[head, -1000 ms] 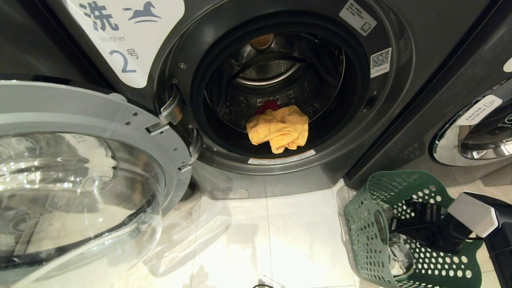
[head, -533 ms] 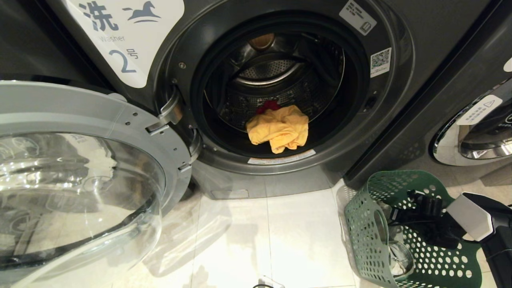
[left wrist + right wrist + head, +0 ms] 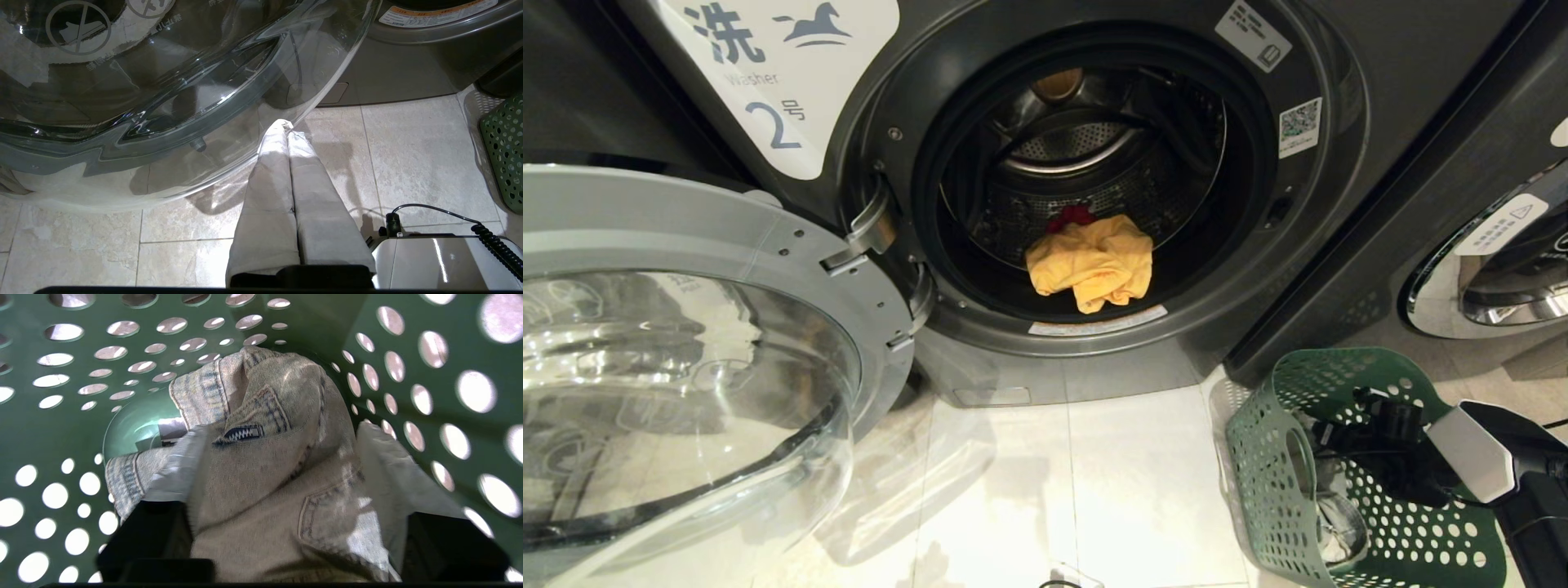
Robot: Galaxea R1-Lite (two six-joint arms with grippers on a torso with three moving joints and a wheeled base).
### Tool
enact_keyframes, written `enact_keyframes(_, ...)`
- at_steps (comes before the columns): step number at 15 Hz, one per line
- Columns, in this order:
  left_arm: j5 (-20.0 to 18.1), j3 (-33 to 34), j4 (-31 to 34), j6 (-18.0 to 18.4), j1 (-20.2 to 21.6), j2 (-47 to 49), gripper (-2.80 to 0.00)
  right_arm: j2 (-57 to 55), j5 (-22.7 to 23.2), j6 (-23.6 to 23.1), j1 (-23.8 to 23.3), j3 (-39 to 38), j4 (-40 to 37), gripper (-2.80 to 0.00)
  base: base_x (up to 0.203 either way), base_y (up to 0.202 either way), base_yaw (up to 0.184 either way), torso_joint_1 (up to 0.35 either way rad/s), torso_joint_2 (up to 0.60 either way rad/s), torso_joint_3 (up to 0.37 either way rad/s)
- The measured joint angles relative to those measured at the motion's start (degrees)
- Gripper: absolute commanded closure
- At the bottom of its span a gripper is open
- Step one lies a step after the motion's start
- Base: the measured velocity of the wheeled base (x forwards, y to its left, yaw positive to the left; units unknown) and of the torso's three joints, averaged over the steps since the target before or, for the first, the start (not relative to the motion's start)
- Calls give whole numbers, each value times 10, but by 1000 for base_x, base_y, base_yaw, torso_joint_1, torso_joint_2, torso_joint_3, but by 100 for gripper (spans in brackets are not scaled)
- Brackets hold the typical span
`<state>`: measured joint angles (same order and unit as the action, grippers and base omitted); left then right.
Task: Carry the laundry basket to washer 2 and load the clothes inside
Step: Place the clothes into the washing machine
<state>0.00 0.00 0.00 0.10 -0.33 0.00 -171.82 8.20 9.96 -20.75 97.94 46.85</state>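
Washer 2 (image 3: 768, 122) stands with its glass door (image 3: 686, 245) swung open to the left. A yellow garment (image 3: 1094, 261) lies at the drum's mouth, with a bit of red cloth (image 3: 1070, 216) behind it. The green laundry basket (image 3: 1274, 457) sits on the floor at the lower right, and my right arm (image 3: 1470, 453) reaches down into it. Inside the basket (image 3: 61, 428), my right gripper (image 3: 282, 428) is open, its fingers (image 3: 179, 469) spread to either side of a grey denim garment (image 3: 269, 486). My left gripper (image 3: 286, 126) is shut and empty, high by the door's glass.
The open door's glass (image 3: 163, 102) bulges over the floor on the left. Another washer (image 3: 1494, 269) stands to the right, behind the basket. Pale floor tiles (image 3: 1094, 490) lie between the door and the basket. My white base (image 3: 433, 261) is near the left gripper.
My right wrist has shifted a little to the left inside the basket. The washer, the door and the clothes in the drum have not moved.
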Motion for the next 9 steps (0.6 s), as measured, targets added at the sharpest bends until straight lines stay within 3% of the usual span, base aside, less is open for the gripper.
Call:
enact_keyframes(4,0,0,0,0,0,0,0,-24,0,-4,0,31,-28,-280,0,0,0,0,0,0)
enact_keyframes(9,0,0,0,0,0,0,0,-34,-4,-11,1,28,-140,-280,0,0,0,0,0,0)
